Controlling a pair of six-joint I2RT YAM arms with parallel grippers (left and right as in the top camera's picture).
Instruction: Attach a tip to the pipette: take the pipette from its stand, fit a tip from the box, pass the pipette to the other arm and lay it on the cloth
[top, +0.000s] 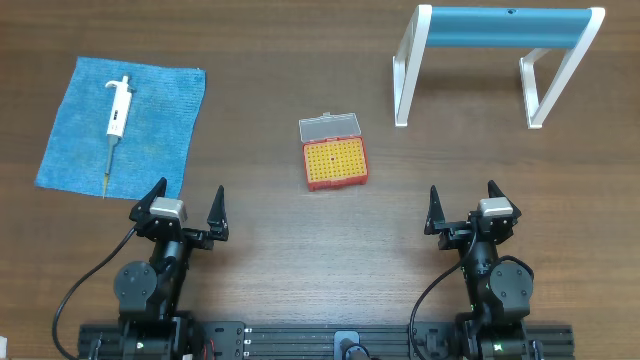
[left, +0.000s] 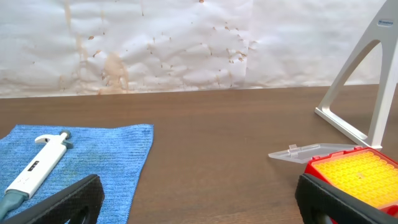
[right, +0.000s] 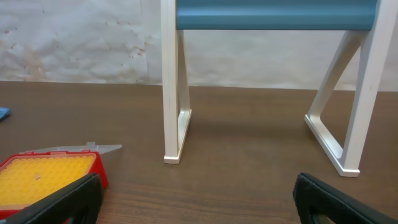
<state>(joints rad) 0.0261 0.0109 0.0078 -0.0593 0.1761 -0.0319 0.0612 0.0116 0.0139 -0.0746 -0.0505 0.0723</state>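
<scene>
**Pipette on the cloth, both claws standing open**

The pipette (top: 117, 112) lies flat on the blue cloth (top: 165, 105) at the far left of the table (top: 260, 70). Its white plunger end points away from the arms and its yellow tip (top: 105, 180) reaches toward the cloth's near edge. The stand (top: 500, 28) is at the far right with nothing hanging on it. The tip box (top: 335, 165) sits mid-table with its clear lid (top: 328, 126) folded back on the far side.

The left gripper (top: 191, 187) is just near of the cloth's near right corner, fingers spread wide and holding nothing. The right gripper (top: 462, 187) is spread the same way, well near of the stand, and also holds nothing.

Judging by the layout, the task looks finished.

The pipette is probably light, rigid plastic with a smooth barrel that could slip or roll between hard fingers. If it has to be handled again, the thick white body below the finger hook looks like the safest place to grip, across its width. The plunger would likely depress under pressure. The slender tip seems only press-fitted, so a sideways knock may bend it or pop it off.
</scene>
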